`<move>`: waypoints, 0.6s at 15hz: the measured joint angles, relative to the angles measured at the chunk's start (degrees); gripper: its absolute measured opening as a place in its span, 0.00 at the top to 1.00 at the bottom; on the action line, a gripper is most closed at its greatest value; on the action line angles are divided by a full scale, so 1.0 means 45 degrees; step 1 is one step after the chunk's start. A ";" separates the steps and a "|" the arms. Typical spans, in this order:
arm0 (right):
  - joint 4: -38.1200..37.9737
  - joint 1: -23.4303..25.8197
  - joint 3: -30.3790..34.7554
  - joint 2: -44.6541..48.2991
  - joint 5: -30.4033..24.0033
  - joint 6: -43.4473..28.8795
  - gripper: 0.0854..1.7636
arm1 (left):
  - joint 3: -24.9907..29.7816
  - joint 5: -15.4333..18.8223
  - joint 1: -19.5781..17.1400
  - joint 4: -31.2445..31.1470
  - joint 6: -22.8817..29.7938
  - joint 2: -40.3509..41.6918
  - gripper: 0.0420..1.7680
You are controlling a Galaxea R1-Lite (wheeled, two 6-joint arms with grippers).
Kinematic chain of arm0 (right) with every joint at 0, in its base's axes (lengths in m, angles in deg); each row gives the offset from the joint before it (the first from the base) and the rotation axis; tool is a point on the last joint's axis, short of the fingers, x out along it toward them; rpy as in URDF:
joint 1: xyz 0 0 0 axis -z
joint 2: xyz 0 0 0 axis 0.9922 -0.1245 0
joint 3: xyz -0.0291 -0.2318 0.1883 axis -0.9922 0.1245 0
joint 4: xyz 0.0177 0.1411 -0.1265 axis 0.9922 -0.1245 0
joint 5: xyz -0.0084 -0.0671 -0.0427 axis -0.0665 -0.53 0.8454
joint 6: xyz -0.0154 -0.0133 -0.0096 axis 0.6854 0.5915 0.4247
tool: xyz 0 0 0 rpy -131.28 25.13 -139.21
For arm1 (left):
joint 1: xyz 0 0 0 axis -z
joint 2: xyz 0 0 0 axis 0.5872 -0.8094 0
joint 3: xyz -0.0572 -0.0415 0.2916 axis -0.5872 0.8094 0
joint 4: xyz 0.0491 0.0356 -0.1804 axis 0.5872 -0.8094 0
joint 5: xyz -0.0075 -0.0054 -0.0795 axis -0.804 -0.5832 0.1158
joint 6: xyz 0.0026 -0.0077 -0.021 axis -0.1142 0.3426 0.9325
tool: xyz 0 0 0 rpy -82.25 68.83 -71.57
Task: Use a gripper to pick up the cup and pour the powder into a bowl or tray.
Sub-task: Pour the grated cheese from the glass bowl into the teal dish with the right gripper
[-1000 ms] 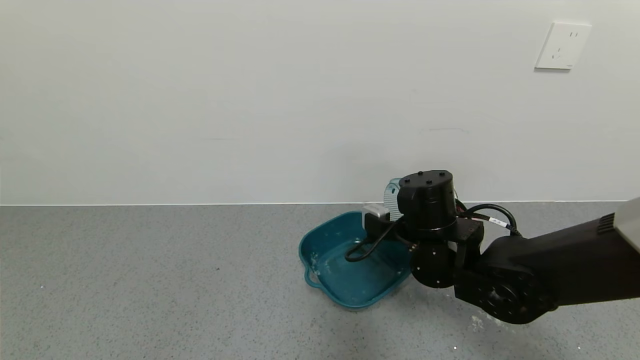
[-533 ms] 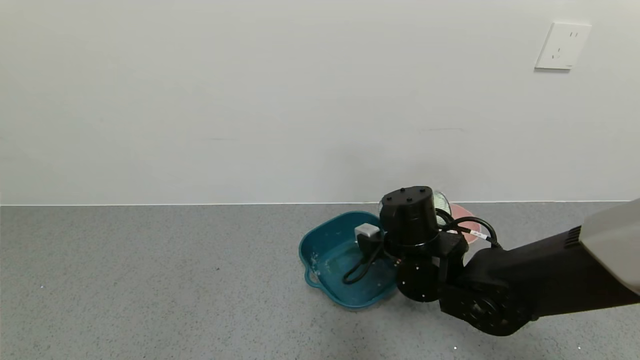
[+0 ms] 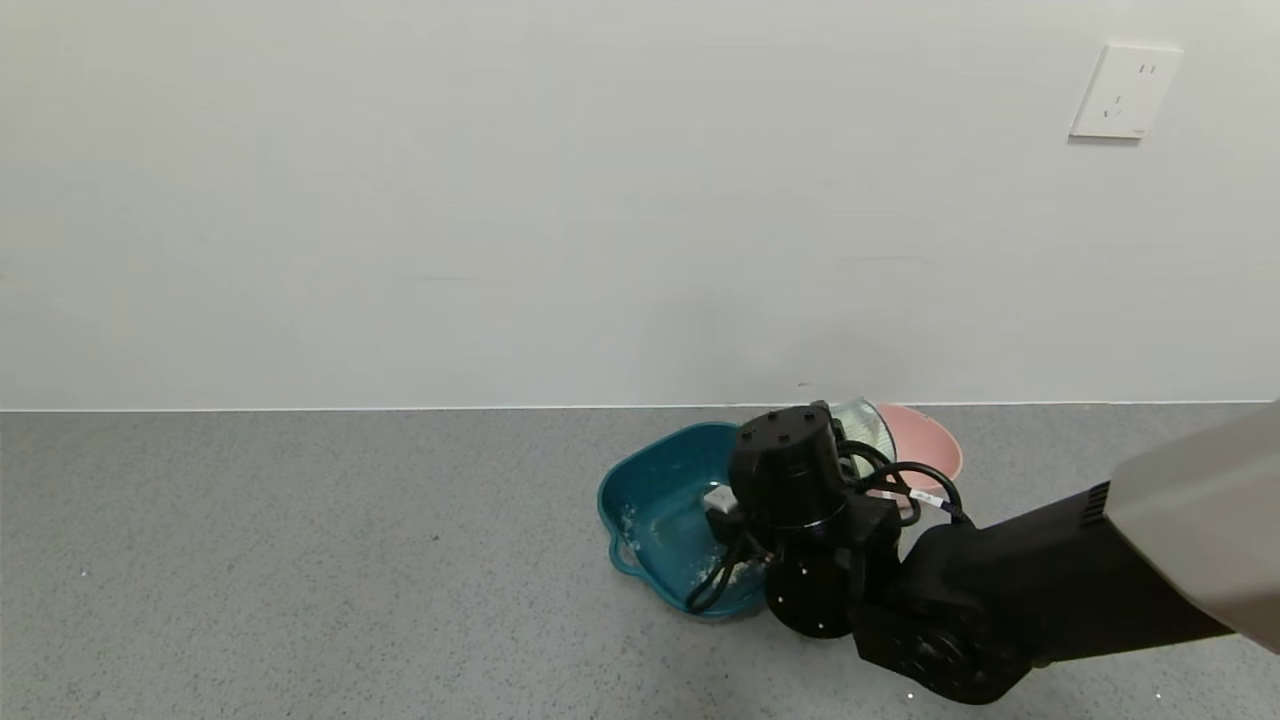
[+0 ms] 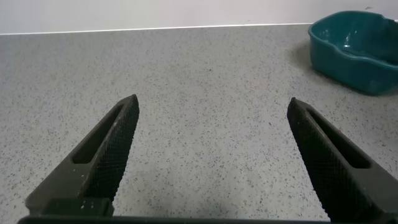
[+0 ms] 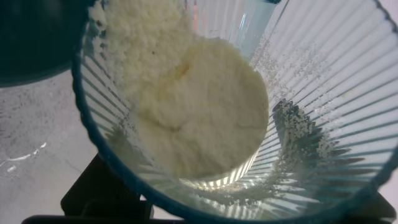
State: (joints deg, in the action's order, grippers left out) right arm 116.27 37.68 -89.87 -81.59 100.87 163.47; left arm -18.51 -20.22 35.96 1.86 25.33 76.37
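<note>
Lowered and tipped since earlier, the right claw grips the cup over the teal basin.

Ribbed clear plastic cup, clumpy matt powder.

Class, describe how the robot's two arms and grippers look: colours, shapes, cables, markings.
The right arm is black with round joints, a pale grey upper shell, looped black cables and a small white label. The left gripper has two long black tapering jaws with ridged inner faces and slotted sides.
</note>
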 joint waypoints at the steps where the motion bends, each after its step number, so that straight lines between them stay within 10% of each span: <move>1: 0.0000 -0.0068 0.0019 -0.0024 0.0024 0.0030 0.26 | 0.0000 0.0000 0.0000 0.0000 0.0000 0.0000 0.03; 9: 0.0005 -0.0247 0.0079 -0.0065 0.0060 0.0257 0.26 | 0.0000 0.0000 0.0000 0.0000 0.0000 0.0000 0.03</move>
State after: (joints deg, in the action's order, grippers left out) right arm 116.30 36.57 -89.51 -81.88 101.14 164.63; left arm -18.51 -20.22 35.96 1.86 25.33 76.37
